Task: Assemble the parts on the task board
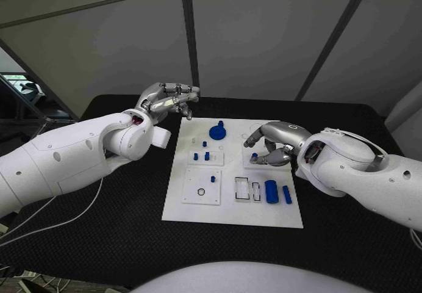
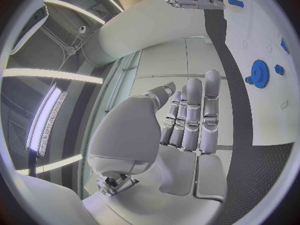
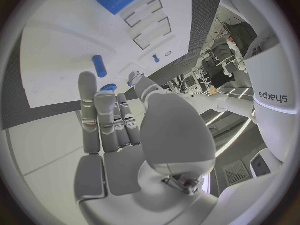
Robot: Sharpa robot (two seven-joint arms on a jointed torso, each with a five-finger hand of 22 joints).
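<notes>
The left hand (image 1: 169, 97) is hovering over the black table (image 1: 114, 226) just off the far left corner of the white board (image 1: 230, 215). Its fingers (image 2: 195, 116) are lying nearly straight and side by side in the left wrist view, curling a little at the tips in the head view, and they are holding nothing and touching nothing.

The right hand (image 1: 272, 144) is reaching over the far right part of the board with its palm facing down and its fingers (image 3: 106, 120) bending toward the surface. A small blue piece (image 1: 254, 157) is showing right at its fingertips; whether the hand is pinching it or only touching it I cannot tell.

Between the two hands, nearer the left one, a blue gear (image 1: 216, 130) is sitting on the board's far end. Just toward the robot from it, small blue pegs (image 1: 201, 156) are standing in a raised white block. On the robot's side of the right hand, a blue cylinder (image 1: 271, 191) is lying on the board with a thinner blue pin (image 1: 286, 193) just beside it, next to two empty rectangular slots (image 1: 243, 188). To the left of those, another small peg (image 1: 213, 179) is standing in a second white block.
</notes>
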